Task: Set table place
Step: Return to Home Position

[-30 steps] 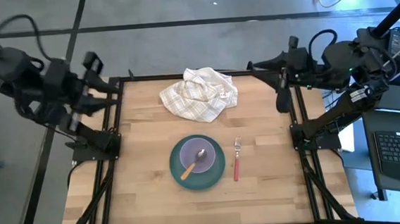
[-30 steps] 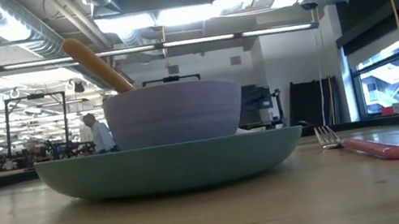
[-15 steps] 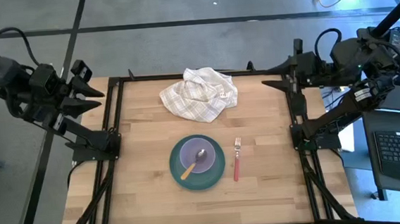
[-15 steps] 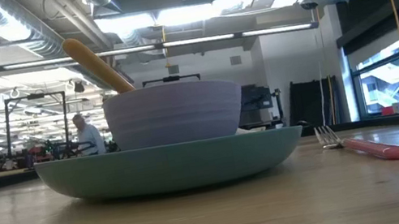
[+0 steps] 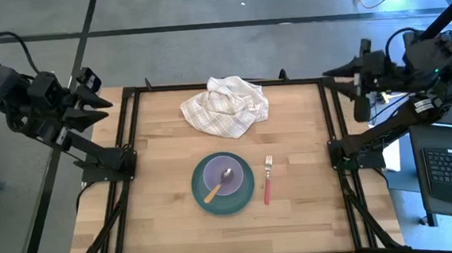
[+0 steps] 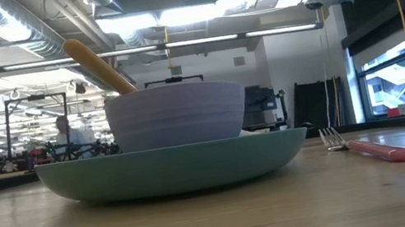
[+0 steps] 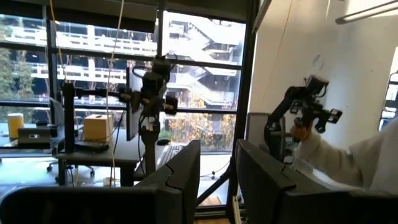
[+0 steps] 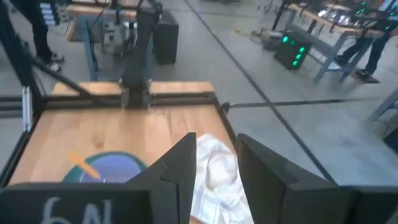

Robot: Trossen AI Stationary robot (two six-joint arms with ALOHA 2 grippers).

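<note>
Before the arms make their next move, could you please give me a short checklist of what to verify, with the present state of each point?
1. The lilac bowl sits on the teal plate: ok.
2. The spoon lies in the bowl, handle leaning over its rim: ok.
3. The fork lies flat on the table, on the right arm's side of the plate and apart from it: ok.
4. The left gripper is open, empty and outside the table's left edge: ok.
5. The right gripper is open, empty and outside the right edge: ok.
6. The checked cloth lies crumpled, apart from the plate: ok.
</note>
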